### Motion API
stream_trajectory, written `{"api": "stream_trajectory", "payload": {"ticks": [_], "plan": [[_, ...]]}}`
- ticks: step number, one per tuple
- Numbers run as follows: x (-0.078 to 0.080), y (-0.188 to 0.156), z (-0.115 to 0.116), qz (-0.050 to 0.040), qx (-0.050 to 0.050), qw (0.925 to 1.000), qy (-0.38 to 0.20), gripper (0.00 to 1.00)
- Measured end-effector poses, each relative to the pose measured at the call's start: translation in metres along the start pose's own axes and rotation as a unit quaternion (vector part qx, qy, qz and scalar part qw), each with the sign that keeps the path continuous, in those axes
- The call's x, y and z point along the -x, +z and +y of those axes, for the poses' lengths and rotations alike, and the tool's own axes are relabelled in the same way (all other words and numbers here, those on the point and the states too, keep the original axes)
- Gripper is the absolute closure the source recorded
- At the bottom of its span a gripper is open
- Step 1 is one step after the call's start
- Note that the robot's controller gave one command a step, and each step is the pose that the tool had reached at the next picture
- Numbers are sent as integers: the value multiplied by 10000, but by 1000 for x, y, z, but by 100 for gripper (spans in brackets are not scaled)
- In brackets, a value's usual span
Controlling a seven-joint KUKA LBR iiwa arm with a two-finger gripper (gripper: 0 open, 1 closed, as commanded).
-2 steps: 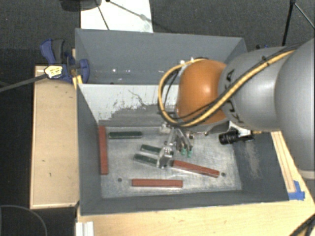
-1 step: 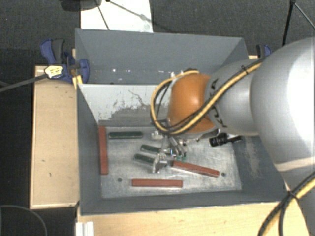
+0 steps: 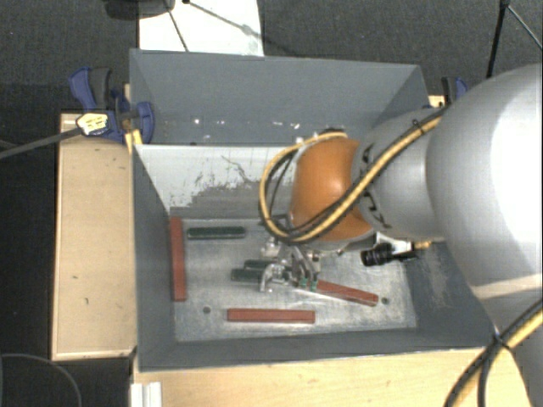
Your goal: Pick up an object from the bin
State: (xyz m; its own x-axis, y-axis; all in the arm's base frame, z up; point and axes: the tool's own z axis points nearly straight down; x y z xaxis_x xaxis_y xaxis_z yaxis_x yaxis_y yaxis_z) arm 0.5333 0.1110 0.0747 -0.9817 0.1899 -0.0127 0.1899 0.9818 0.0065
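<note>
Single camera set high above grey metal bin, facing down, tilted somewhat from one side; back wall at top of view, front rim at bottom; whole bin within frame, moderately close; robot arm enters from right, looming large, nearest lens.

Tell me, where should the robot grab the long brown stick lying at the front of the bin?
Probably its middle, coming straight down from above. The brown stick lies flat on the bin floor, with bare floor along both long sides, so the end effector could close across its narrow width. Gripped mid-length, it should stay level.
</note>
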Motion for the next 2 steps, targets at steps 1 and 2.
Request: {"api": "stream_trajectory", "payload": {"ticks": [1,2], "plan": [[0,0,0,0,0,10000,2,100],[-1,-3,-1,29,-13,10000,3,100]]}}
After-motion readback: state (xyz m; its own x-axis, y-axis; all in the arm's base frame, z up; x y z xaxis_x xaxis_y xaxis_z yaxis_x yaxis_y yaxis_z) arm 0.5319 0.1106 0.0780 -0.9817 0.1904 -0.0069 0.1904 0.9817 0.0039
